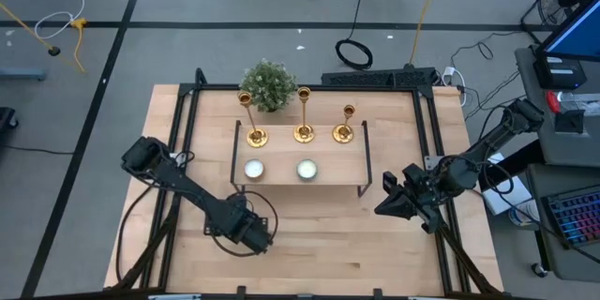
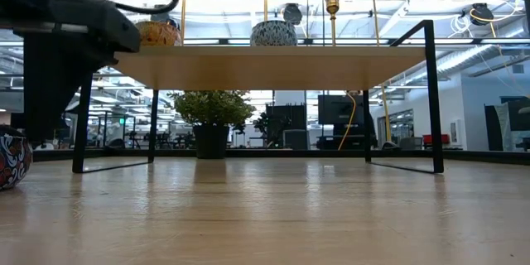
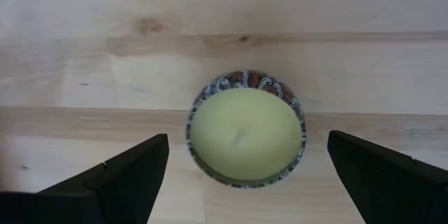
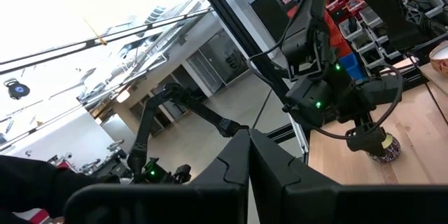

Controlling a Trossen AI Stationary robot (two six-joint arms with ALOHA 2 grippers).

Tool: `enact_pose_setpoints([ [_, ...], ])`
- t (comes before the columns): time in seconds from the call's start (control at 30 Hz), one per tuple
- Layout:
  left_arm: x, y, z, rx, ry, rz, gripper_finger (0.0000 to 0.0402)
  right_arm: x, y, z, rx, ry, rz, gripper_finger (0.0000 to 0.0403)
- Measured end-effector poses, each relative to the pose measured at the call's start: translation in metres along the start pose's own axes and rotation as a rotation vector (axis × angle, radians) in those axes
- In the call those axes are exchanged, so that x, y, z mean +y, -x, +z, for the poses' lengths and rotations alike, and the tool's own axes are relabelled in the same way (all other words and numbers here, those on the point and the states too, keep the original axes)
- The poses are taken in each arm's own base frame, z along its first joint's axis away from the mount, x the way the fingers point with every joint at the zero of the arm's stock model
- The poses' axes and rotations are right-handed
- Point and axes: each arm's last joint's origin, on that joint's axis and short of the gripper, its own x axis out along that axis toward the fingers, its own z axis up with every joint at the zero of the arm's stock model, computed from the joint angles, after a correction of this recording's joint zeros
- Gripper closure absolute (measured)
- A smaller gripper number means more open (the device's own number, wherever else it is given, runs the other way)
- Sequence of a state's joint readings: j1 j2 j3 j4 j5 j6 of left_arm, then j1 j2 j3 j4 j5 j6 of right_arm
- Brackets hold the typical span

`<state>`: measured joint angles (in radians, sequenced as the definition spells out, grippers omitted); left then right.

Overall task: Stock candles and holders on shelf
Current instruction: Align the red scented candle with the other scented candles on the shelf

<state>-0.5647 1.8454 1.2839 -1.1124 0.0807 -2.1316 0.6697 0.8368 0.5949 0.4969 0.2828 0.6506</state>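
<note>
A third candle (image 3: 245, 134), yellowish wax in a patterned tin, stands on the tabletop near the front left. My left gripper (image 3: 248, 178) hangs right above it, pointing down and open, one finger (image 3: 133, 175) on each side and clear of it. In the high view the gripper (image 1: 253, 234) hides this candle. Two candles (image 1: 254, 169) (image 1: 307, 169) stand on the shelf (image 1: 281, 180) along its front. Three gold holders (image 1: 303, 133) stand in a row behind them. My right gripper (image 1: 382, 208) is shut and held up off the table at the right.
A small green plant (image 1: 268, 84) stands on the table behind the shelf. The shelf's black legs (image 2: 432, 99) reach down to the tabletop. Bare wood lies in front of the shelf, between the two arms.
</note>
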Motion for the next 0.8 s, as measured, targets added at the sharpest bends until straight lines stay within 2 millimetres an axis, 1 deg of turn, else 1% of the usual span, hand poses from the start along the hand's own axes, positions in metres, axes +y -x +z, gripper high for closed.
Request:
enact_pose_setpoints([
  [0.27,0.000,-0.017,0.001,0.041,0.018,-0.023,0.0007,0.000,0.000,0.000,0.000,-0.004,0.000,0.0403],
  [0.6,-0.001,-0.017,0.002,0.051,0.015,-0.020,0.0007,0.000,0.000,0.000,0.000,-0.003,-0.001,0.0403],
  [0.7,-0.001,-0.017,0.003,0.051,0.012,-0.020,0.0023,0.000,0.000,0.000,0.000,-0.002,-0.001,0.0403],
  [0.8,-0.002,-0.017,0.004,0.047,0.005,-0.023,0.0062,0.000,0.000,0.000,-0.001,-0.002,-0.001,0.0403],
])
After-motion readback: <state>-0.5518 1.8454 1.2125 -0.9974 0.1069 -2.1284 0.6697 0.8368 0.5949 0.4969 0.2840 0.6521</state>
